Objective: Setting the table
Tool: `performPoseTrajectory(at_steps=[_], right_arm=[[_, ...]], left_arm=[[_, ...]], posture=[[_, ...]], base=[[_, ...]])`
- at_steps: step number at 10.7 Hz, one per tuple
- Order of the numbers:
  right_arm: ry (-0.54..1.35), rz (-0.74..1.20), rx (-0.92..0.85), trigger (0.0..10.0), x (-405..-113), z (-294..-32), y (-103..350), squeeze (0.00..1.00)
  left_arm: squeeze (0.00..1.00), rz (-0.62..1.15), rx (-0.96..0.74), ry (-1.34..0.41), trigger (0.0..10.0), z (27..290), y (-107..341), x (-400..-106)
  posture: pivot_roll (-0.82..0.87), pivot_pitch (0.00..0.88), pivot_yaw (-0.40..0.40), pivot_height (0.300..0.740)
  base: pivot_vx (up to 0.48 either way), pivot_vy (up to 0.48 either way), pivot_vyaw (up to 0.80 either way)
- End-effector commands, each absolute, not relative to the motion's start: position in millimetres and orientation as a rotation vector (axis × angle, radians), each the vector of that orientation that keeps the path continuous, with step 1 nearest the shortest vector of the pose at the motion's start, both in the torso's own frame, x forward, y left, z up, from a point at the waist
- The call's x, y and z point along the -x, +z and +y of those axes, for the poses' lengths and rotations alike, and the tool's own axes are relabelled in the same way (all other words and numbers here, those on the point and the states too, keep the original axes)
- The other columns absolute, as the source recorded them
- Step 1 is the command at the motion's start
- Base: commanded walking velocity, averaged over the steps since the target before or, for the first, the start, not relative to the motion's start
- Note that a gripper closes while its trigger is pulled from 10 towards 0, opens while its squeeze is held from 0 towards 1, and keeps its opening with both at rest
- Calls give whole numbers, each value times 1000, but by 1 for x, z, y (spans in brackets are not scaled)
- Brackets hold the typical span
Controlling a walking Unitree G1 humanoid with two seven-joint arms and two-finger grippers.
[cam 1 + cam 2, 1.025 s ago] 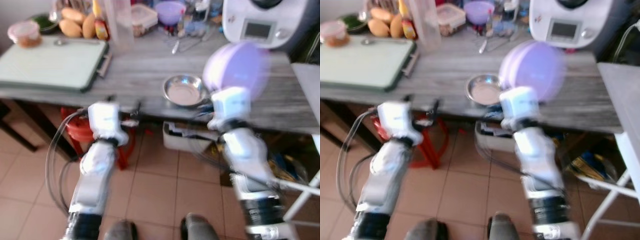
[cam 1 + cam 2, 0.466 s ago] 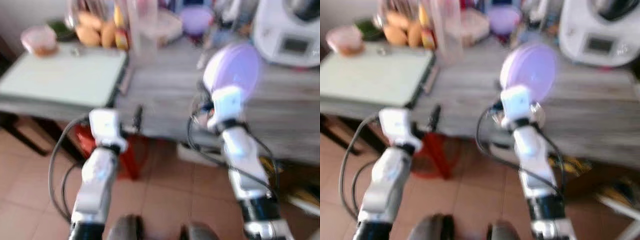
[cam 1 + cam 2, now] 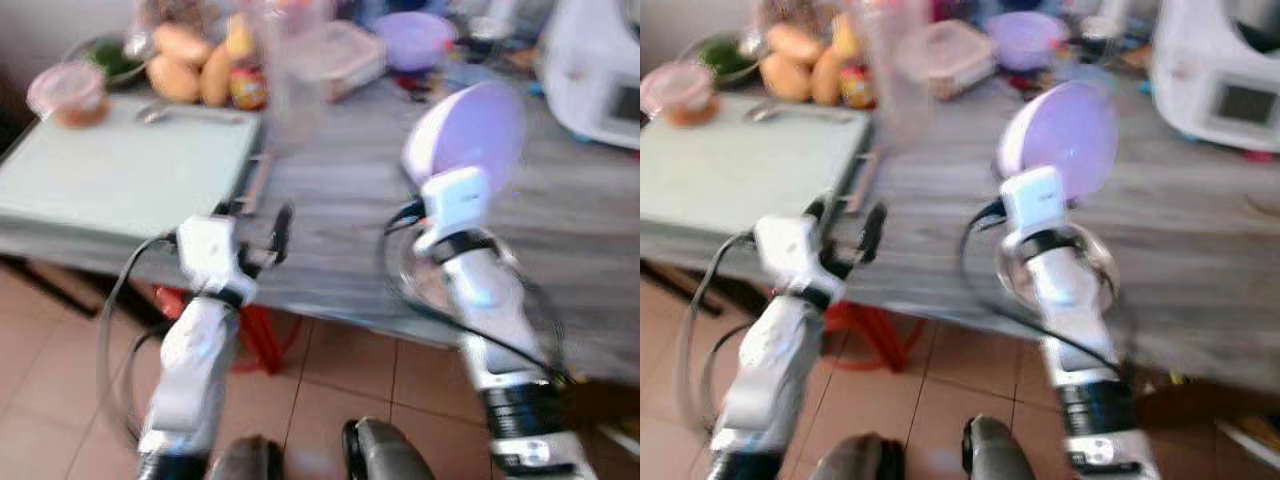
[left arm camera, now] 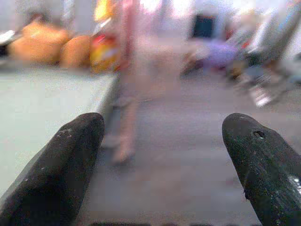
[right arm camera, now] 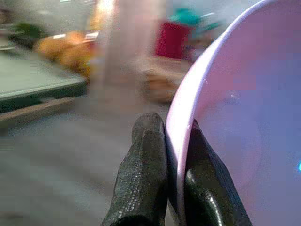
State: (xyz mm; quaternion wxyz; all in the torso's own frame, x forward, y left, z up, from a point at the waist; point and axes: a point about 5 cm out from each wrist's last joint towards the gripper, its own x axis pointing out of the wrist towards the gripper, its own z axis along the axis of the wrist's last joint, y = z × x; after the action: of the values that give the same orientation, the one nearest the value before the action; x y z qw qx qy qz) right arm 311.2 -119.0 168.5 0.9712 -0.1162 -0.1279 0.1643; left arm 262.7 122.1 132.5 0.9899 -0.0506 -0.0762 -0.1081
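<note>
My right gripper is shut on the rim of a lilac bowl, holding it upright on edge above the grey wooden table. The two black fingers pinch the bowl's edge. A steel bowl sits on the table under my right forearm, partly hidden by it. My left gripper is open with nothing between its fingers, hovering over the table's front edge beside a pale green cutting board.
At the back of the table stand a clear tall jug, mangoes, a sauce bottle, a pink-lidded tub, a purple bowl and a white appliance. A red stool stands beneath the table.
The camera has moved closer and swung right to left, so the table looks larger. The lilac bowl stays gripped upright. My left gripper stays near the table edge.
</note>
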Motion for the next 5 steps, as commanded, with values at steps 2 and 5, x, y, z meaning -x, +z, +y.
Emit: performPoseTrajectory(at_steps=[2, 5], right_arm=[[418, -266, 274, 10000, -315, -111, 174, 0], [532, -174, 367, 10000, -326, -116, 173, 0]], left_arm=[[0, -136, 59, -201, 10000, 128, 129, -257], [0, -111, 67, -210, 10000, 131, 125, -250]], posture=[[-52, 190, 31, 740], [-51, 197, 17, 740]], base=[[0, 0, 0], [0, 0, 0]])
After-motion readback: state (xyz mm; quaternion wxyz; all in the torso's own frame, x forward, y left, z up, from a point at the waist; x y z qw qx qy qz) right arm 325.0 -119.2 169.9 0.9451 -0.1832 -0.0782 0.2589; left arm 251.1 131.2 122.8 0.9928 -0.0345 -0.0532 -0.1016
